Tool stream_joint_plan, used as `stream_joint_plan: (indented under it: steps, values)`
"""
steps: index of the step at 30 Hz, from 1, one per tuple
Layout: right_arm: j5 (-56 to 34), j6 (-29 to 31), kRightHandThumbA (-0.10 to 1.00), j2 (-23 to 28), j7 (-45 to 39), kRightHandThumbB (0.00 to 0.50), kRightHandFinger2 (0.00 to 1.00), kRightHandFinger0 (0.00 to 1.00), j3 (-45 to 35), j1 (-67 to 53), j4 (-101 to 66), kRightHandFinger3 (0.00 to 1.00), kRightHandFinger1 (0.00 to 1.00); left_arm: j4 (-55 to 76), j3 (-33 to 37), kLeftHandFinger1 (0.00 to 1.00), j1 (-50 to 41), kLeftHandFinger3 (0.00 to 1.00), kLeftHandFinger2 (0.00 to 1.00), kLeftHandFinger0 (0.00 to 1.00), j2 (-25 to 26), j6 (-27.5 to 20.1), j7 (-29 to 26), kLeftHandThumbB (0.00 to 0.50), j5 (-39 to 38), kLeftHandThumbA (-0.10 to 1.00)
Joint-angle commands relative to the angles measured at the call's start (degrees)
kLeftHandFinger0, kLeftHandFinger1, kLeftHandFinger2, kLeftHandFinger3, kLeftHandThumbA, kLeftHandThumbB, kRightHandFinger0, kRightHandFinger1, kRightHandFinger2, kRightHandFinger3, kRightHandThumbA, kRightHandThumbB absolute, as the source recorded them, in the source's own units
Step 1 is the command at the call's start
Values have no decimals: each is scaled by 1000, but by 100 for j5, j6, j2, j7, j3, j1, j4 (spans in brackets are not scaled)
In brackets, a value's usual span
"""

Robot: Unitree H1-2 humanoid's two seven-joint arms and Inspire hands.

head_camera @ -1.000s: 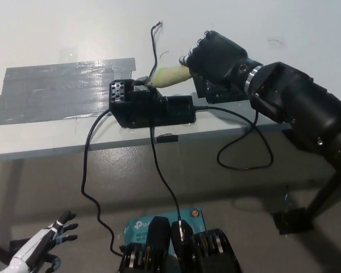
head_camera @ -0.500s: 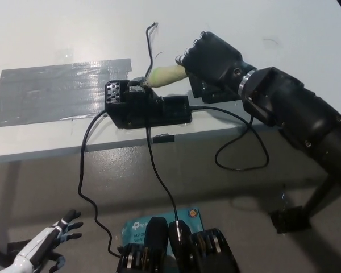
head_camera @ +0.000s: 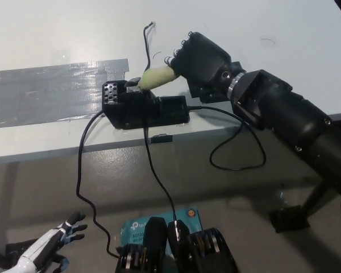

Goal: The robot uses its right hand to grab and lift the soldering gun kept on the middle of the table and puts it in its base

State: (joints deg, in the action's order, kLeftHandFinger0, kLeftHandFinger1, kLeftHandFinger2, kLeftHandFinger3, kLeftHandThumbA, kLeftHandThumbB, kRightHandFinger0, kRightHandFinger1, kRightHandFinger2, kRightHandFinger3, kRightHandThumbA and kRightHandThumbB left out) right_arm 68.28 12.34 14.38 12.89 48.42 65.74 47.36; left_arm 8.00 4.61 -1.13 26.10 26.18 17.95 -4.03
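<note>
The soldering gun (head_camera: pixel 155 78), with a pale yellow-green handle, lies tilted with its tip down at the top of the black base (head_camera: pixel 145 108) near the table's front edge. My black right hand (head_camera: pixel 200 59) is shut on the handle's rear end. A thin wire (head_camera: pixel 148 40) runs up from behind the base across the table. My white left hand (head_camera: pixel 51 247) rests low at the lower left, below the table, with its fingers spread and nothing in it.
Strips of grey tape (head_camera: pixel 51 91) cover the white table (head_camera: pixel 57 34) left of the base. Black cables (head_camera: pixel 82 182) hang from the base over the table's front edge; one loops (head_camera: pixel 238 153) under my right arm. A teal box (head_camera: pixel 187 215) lies on the floor.
The whole picture has shifted slightly left, so the camera moved. My right hand still holds the gun's handle at the base. My left hand sits a little further right.
</note>
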Motion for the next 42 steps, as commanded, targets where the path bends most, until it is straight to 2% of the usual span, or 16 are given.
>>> stream_joint_plan:
  steps: [1, 2, 5, 6, 8, 9, 10, 11, 12, 13, 14, 15, 18, 22, 34, 42]
  values:
    - [148, 191, -29, -305, 289, 136, 174, 0, 155, 260, -269, 2, 0, 116, -34, 956, 49, 1000, 1000, 1000, 98, 75, 91, 478, -84, 1000]
    - [117, 226, -97, -311, 294, 181, 165, 0, 146, 241, -256, 0, 0, 139, -34, 974, 11, 1000, 1000, 1000, 103, 75, 78, 488, -80, 1000]
    - [160, 124, -90, -296, 55, 183, 184, 0, 192, 217, -248, 25, 0, 110, -14, 966, 20, 1000, 1000, 1000, 110, 75, 100, 498, -67, 1000]
    - [114, 113, -64, -295, -6, 171, 184, 0, 168, 177, -260, 46, 0, 109, -8, 960, 20, 1000, 1000, 1000, 107, 75, 101, 500, -58, 1000]
    - [74, 78, 4, -289, -81, 205, 194, 0, 142, 112, -286, 192, 0, 97, -8, 960, 22, 1000, 1000, 1000, 110, 75, 111, 500, -60, 1000]
    - [69, 59, 19, -289, -117, 204, 191, 0, 140, 97, -289, 191, 0, 97, -5, 960, 23, 1000, 1000, 1000, 112, 75, 115, 500, -56, 1000]
    - [-114, -20, 23, -311, -549, 195, 213, 0, 33, 32, -397, 367, 0, 111, 3, 958, 5, 1000, 1000, 1000, 126, 75, 107, 500, -23, 1000]
    - [-79, -259, 62, -284, -1232, 208, 390, 70, 50, 40, -573, 987, 102, 97, 11, 936, 17, 1000, 1000, 1000, 125, 75, 117, 500, 0, 1000]
    - [-88, -391, 68, -286, -1718, 278, 599, 305, 49, 74, -661, 1000, 366, 101, 6, 923, 11, 1000, 1000, 1000, 121, 75, 109, 500, 10, 1000]
    - [24, -582, 218, -290, -1994, 386, 797, 600, 88, 86, -701, 1000, 655, 91, 9, 922, 15, 1000, 1000, 1000, 124, 64, 116, 500, 16, 1000]
    - [314, -802, 444, -270, -2250, 495, 1000, 1000, 222, 114, -756, 1000, 1000, 68, 22, 919, 28, 1000, 1000, 1000, 132, 58, 127, 500, 26, 1000]
    - [339, -831, 455, -271, -2292, 500, 1000, 1000, 238, 112, -771, 1000, 1000, 60, 23, 917, 26, 1000, 1000, 1000, 138, 54, 130, 500, 24, 1000]
    - [82, -1359, 582, -331, -3622, 500, 1000, 1000, 27, 32, -1261, 1000, 1000, 50, 4, 928, 10, 1000, 1000, 1000, 135, 67, 120, 500, -19, 1000]
    - [-37, -1554, 714, -432, -4040, 500, 1000, 1000, -59, -10, -1458, 1000, 1000, 108, 7, 943, -58, 1000, 1000, 1000, 132, 75, 90, 500, -6, 1000]
    - [-266, -1802, 707, -542, -4714, 500, 1000, 1000, -423, -129, -2379, 1000, 1000, 92, -69, 932, -144, 1000, 1000, 1000, 114, 66, 88, 500, -72, 1000]
    - [62, -1496, 713, 110, -5088, 500, 1000, 1000, -623, -466, -4392, 1000, 1000, 25, -42, 928, -188, 1000, 1000, 1000, 124, -32, 50, 500, 26, 1000]
